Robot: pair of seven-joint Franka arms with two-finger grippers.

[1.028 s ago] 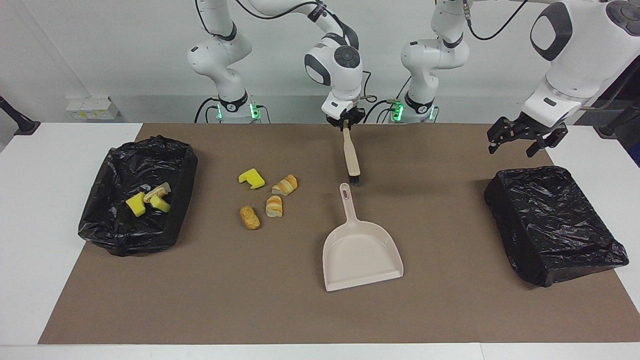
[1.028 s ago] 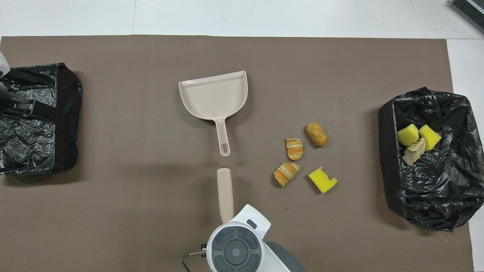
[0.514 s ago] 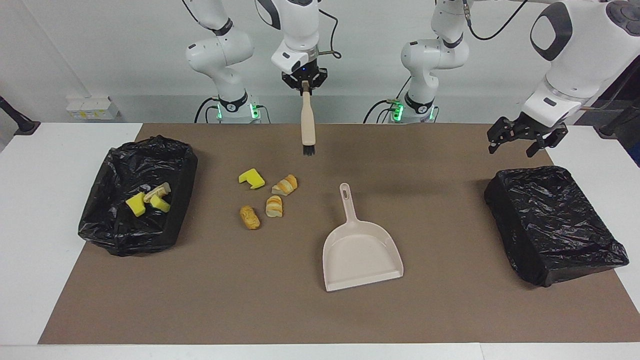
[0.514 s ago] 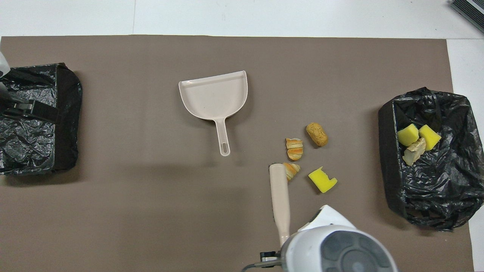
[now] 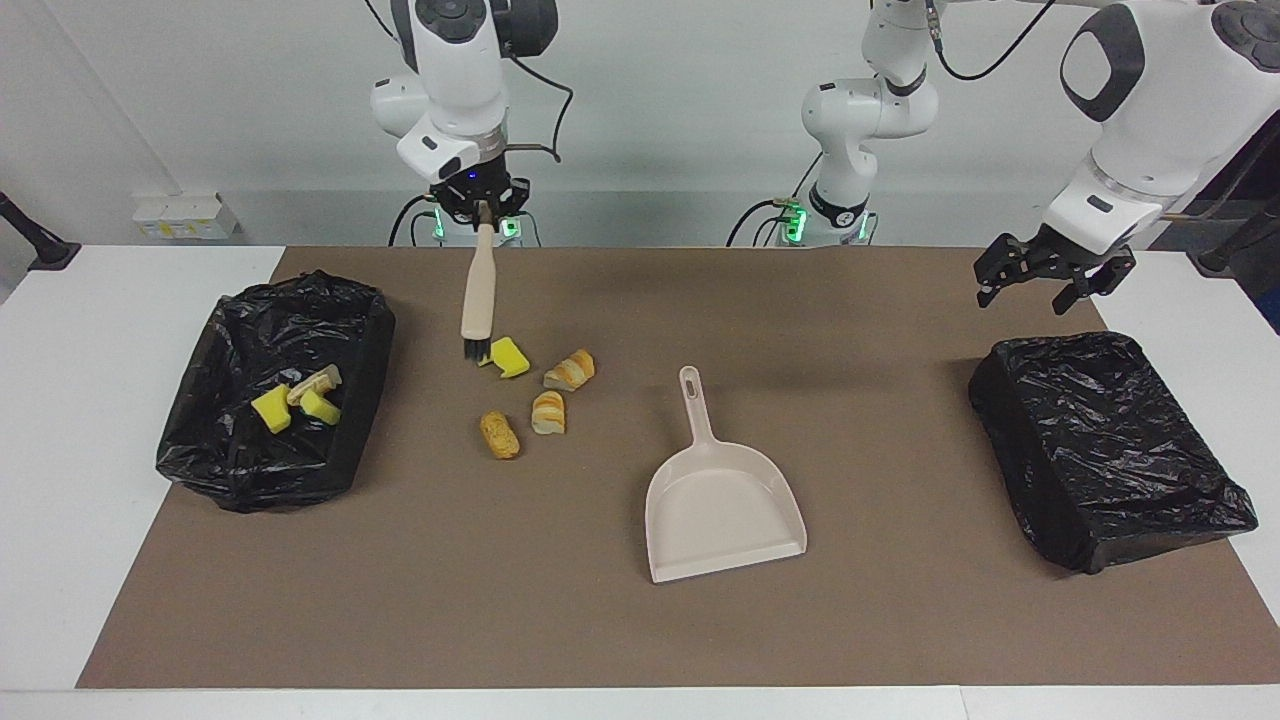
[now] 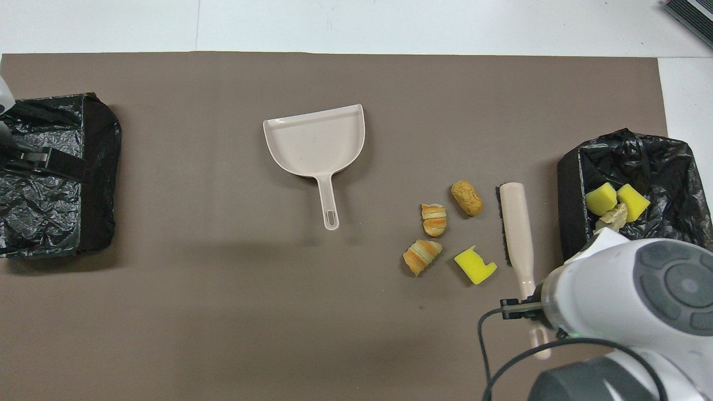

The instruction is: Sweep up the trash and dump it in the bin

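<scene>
I am pinching the brush [image 5: 478,300] in my right gripper [image 5: 482,205], upper left of the facing view, positioning it beside the yellow sponge chunk [image 5: 507,356]; next I am needing to sweep toward the dustpan [image 5: 722,500]; my left gripper [image 5: 1050,272], spread, is waiting.

A large brown paper-like mat [image 5: 560,600] covers most of the white table [image 5: 100,330]. At the end of the mat by the left arm's base lies a closed, black plastic-wrapped rectangular box [image 5: 1105,450], its wrapping crinkled and glossy. On a ledge along the wall, past the table's other end, sits a small white boxy wall fitting [image 5: 185,215]. In the overhead view, a dark ribbed object [image 6: 690,14] pokes in at the corner, off the table; what it is cannot be told.
</scene>
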